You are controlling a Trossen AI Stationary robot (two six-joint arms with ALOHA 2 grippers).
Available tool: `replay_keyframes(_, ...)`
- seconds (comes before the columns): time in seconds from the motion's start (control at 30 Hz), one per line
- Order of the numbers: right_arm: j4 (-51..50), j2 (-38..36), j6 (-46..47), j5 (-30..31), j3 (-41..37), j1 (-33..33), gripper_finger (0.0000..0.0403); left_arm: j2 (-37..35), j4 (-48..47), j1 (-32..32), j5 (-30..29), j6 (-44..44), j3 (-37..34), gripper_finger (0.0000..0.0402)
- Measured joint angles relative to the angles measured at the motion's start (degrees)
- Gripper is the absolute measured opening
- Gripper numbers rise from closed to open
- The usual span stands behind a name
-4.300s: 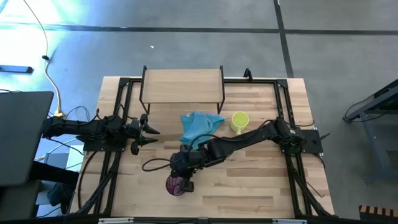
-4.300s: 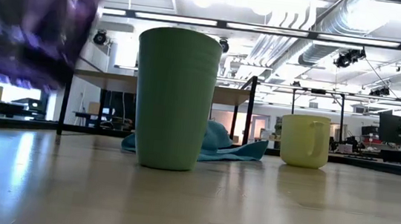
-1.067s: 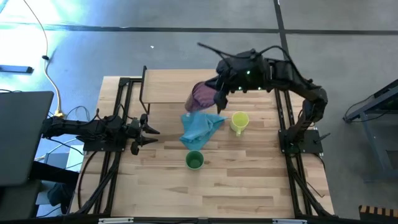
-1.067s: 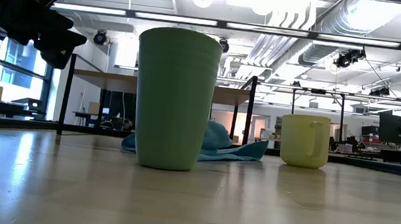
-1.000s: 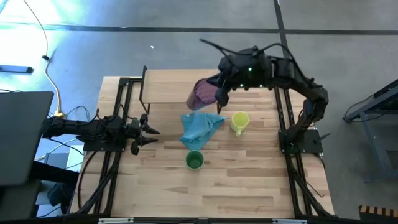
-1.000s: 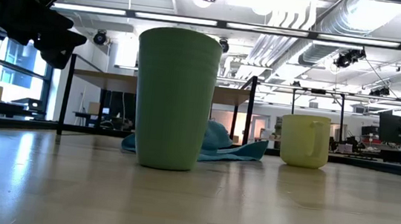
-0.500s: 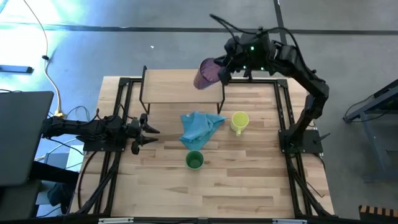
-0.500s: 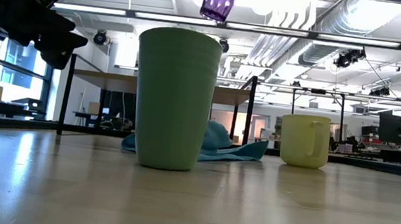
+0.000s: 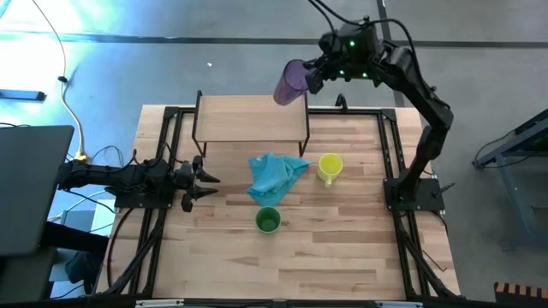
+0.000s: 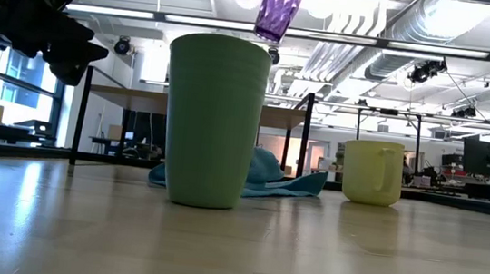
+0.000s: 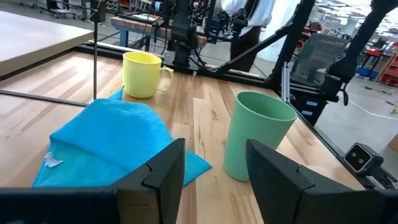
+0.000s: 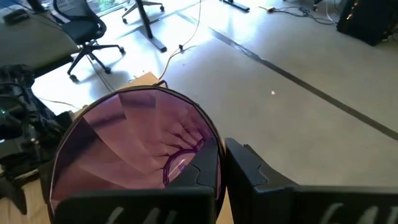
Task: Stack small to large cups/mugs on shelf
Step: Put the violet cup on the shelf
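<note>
right gripper [image 9: 310, 75] clamps purple tumbler [image 9: 289, 83] | wrist: rim pinched | left gripper [image 9: 208, 180] apart, apparently idle

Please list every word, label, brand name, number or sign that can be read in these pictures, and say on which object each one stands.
None: no readable text shows in any view.
Purple tumbler, green cup, yellow mug: plain, no print visible.
Blue cloth: a small pale tag at one edge, too small to read.
Shelf and table: bare wood, no markings.
Room behind the table in the low view: screens and equipment too far and blurred to read.
</note>
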Motion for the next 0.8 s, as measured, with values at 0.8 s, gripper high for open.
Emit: replay_keyframes(0.8, -4.8, 3.1, 0.0, -3.6, 0.0, -9.6, 0.0000, 0.0, -0.2, 0.0, -1.0, -0.7, 0.0, 0.0156)
